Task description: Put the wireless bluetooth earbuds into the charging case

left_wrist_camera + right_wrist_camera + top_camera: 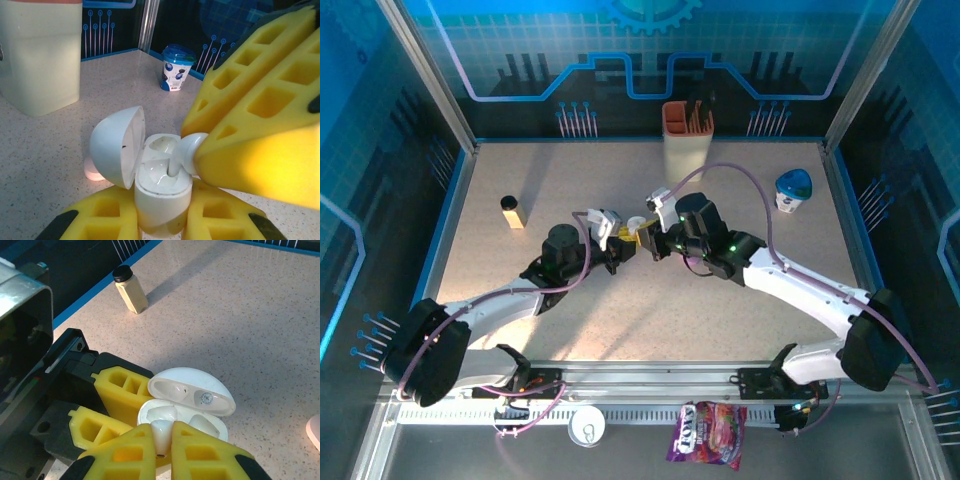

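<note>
A white earbud (186, 153) is sitting pinched between the yellow fingers of the right end effector (162, 442), which is opening slightly. Its narrow end is dipping into the open top of the white charging case (162, 189), at the rim of one of the two wells; whether it is seated cannot be told. The case is being gripped by its lower body in the left end effector (162, 222), whose jaws are clamping it from both sides. The lid (117, 146) is standing hinged back, away from the right end effector.

The two end effectors are meeting tip to tip near the middle of the surface (660, 320), well away from every edge. A small pale pink object (93, 170) is lying on the surface just behind the lid. A black-capped bottle (512, 211) is standing to the left, a blue-lidded cup (793, 190) toward the right edge, and a tall cream container (687, 135) at the far edge. All three are standing well apart from the case, leaving bare speckled surface around the arms.
</note>
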`<act>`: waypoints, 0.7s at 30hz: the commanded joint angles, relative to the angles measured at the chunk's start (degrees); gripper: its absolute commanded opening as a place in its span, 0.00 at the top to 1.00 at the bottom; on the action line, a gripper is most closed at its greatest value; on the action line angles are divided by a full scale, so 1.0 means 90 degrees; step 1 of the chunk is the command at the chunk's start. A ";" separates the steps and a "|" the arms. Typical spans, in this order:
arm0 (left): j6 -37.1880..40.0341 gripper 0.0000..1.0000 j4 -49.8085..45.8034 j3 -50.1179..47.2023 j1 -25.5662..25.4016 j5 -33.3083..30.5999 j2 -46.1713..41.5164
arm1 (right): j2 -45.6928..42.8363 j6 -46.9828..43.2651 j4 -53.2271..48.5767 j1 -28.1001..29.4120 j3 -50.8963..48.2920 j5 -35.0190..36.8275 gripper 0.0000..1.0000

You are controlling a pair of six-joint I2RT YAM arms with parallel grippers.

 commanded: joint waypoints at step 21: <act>0.0593 1.00 0.0741 0.0041 0.0033 0.0489 -0.0033 | -0.1297 0.1107 0.0659 -0.0805 -0.0811 -0.0546 0.25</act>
